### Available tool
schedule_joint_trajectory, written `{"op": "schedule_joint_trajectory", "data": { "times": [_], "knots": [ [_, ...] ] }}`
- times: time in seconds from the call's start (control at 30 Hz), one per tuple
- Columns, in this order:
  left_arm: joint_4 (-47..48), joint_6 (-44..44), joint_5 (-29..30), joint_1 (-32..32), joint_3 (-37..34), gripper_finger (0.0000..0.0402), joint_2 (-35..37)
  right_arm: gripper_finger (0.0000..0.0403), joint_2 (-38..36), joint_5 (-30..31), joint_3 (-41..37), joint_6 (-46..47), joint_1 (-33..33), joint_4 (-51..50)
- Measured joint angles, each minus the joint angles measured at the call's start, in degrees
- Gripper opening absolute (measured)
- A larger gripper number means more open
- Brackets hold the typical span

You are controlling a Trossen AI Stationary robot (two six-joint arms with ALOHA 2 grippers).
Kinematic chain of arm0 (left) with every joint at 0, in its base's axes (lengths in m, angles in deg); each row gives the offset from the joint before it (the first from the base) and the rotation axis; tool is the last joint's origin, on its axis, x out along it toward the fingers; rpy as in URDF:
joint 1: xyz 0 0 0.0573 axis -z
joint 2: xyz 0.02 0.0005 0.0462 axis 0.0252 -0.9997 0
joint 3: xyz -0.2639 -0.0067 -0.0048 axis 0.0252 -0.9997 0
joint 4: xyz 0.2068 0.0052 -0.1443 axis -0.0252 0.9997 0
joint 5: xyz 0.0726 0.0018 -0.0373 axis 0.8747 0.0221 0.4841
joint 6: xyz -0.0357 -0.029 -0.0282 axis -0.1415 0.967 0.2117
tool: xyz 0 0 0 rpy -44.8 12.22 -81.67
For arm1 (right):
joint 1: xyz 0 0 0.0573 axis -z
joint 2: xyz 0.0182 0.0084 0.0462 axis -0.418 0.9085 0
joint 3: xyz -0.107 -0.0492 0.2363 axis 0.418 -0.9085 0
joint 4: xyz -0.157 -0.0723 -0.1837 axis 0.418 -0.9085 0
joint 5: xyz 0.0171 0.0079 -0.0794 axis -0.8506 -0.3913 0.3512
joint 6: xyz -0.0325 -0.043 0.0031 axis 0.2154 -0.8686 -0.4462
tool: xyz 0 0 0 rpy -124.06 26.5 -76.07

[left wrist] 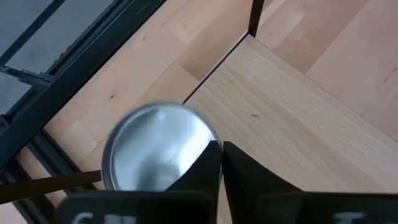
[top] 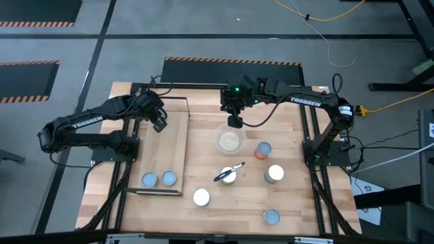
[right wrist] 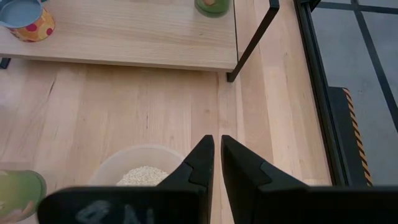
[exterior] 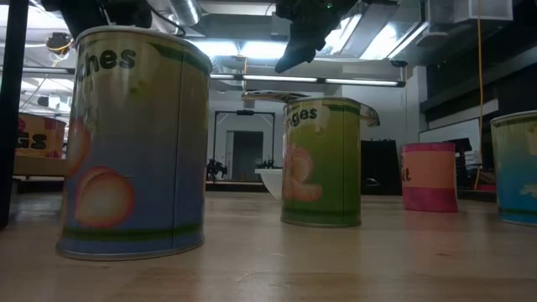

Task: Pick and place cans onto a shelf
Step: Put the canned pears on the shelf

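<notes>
My left gripper (top: 159, 125) hung over the far end of the shelf (top: 178, 146), shut above a silver-topped can (left wrist: 157, 155). Right gripper (top: 234, 122) hovered above the bowl of grains (top: 229, 140), fingers (right wrist: 198, 163) pinched together, holding nothing. Two cans (top: 159, 179) sat at the shelf's near end. Five more cans (top: 274, 174) stood on the table (top: 291, 129), one under a utensil (top: 229, 172).
</notes>
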Motion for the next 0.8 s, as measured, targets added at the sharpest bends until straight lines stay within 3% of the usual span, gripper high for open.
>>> {"op": "schedule_joint_trajectory", "data": {
  "times": [0.8],
  "knots": [
    [5.3,-3.3,-2.2,0.0,-0.1,0.0016,5.1,0.0036,0.0,0.0,0.0,0.0,0.0,0.0]
  ]
}}
